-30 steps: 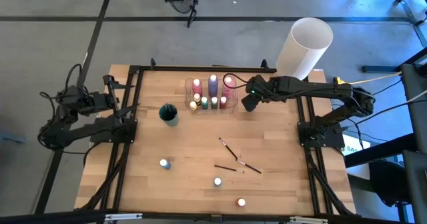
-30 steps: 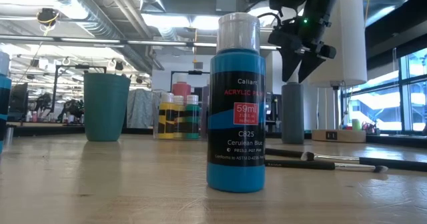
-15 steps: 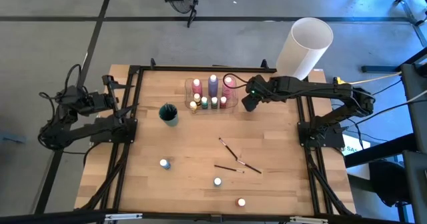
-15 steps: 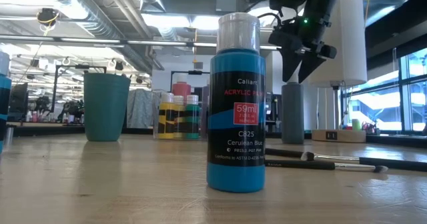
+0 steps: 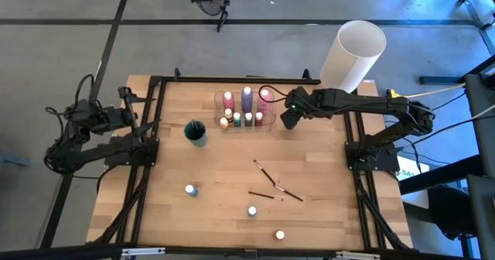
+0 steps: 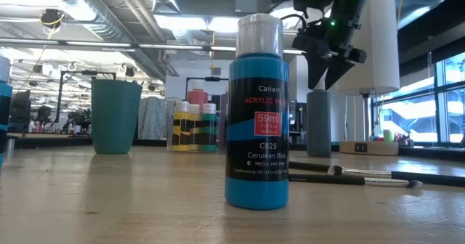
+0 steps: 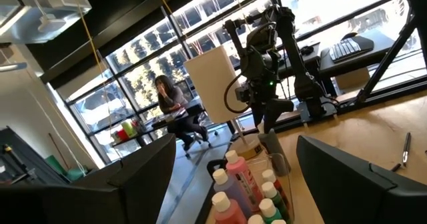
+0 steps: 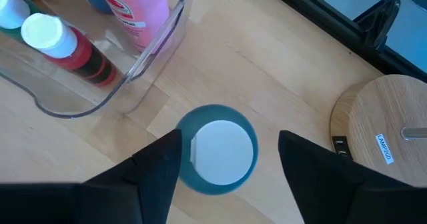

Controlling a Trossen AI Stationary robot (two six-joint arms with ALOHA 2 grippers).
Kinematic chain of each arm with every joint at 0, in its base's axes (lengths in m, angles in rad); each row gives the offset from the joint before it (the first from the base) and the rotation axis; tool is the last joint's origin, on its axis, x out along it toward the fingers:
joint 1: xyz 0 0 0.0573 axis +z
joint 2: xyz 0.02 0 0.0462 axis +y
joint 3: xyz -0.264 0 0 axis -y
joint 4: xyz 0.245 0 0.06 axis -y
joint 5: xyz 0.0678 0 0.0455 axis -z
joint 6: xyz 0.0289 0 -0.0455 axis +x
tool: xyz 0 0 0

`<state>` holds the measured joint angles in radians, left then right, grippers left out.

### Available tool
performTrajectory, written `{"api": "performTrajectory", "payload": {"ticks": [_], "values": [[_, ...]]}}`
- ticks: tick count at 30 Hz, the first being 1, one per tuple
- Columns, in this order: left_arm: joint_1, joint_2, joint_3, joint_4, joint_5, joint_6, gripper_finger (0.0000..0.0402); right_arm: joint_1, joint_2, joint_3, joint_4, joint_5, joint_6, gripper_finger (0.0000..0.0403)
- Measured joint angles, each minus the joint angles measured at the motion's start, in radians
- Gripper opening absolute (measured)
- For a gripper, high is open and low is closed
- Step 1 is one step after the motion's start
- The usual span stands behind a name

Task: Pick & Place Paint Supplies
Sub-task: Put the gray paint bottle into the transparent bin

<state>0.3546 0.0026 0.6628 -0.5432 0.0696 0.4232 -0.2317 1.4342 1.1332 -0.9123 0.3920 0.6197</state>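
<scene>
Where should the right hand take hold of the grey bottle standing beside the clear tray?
Grip the grey bottle on its body just below the white cap, from straight above. It stands upright on the wood, outside the clear tray, and the open right hand already straddles it.

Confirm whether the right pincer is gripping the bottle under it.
No: the right pincer hangs open above the grey bottle, fingers clear of it.

No visible change anywhere between earlier pictures and now.

Blue bottle (image 6: 258, 113), teal cup (image 6: 115, 116)
</scene>
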Motion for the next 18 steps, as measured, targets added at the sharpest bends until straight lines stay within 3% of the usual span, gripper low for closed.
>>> {"api": "performTrajectory", "payload": {"ticks": [9,18], "values": [[0.0,0.0,0.0,0.0,0.0,-0.016,0.0308,0.0,0.0,0.0,0.0,-0.008,0.019,0.0202],[0.0,0.0,0.0,0.0,0.0,-0.017,0.0308,-0.002,0.016,0.0,0.003,-0.016,0.019,0.0197]]}}
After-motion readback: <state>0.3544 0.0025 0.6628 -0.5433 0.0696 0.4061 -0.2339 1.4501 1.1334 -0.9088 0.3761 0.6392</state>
